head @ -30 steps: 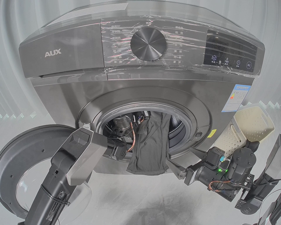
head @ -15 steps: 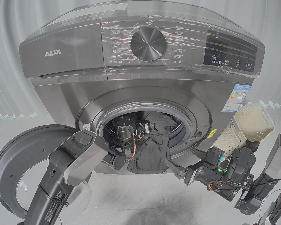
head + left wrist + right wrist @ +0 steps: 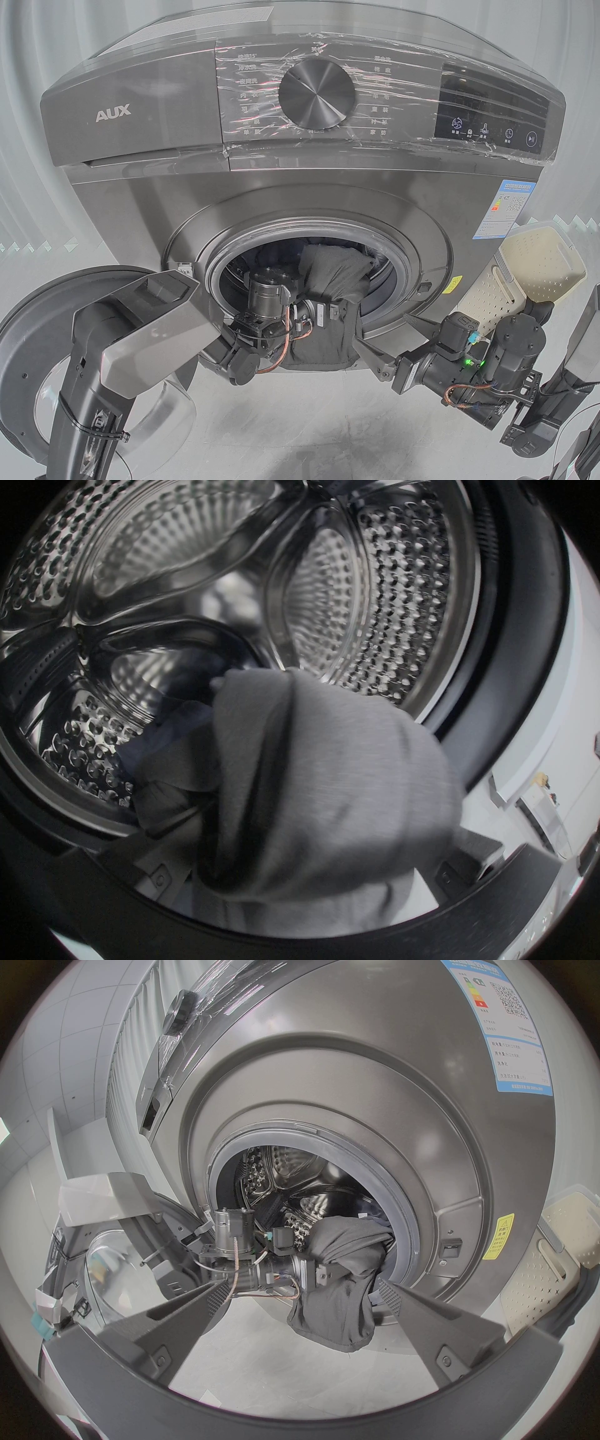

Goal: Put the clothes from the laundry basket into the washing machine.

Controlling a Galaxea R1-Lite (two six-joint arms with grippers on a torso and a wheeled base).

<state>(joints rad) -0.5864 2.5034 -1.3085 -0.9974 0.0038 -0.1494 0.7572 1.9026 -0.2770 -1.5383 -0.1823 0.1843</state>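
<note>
A: What is being seen first?
B: The grey front-loading washing machine [image 3: 187,206] is being faced head-on, with its round door [image 3: 37,350] being kept swung open at the left.

A: And beside it?
B: A cream perforated laundry basket [image 3: 537,269] is being shown tilted at the machine's right side. What it holds cannot be told.

A: Where are the clothes being found?
B: A dark grey garment [image 3: 334,275] is being seen at the mouth of the steel drum [image 3: 350,605]. Its upper part is being bunched inside the opening, while its lower part is being left hanging over the front rim and down the outside. A darker bluish cloth [image 3: 169,749] is being seen farther inside the drum, just behind it.

A: How is the left gripper being held?
B: The left gripper [image 3: 340,306] is being held at the opening, pointing right, with the garment draped over it. Its finger bases are being shown set wide apart in the left wrist view. The tips are being hidden by cloth.

A: And the right one?
B: The right gripper [image 3: 381,329] is being held low, near and right of the opening, close to the hanging cloth. Its jaws are being kept spread wide and empty.

A: Anything smaller?
B: A round dial [image 3: 317,94] is being shown mid-panel under plastic film.
</note>
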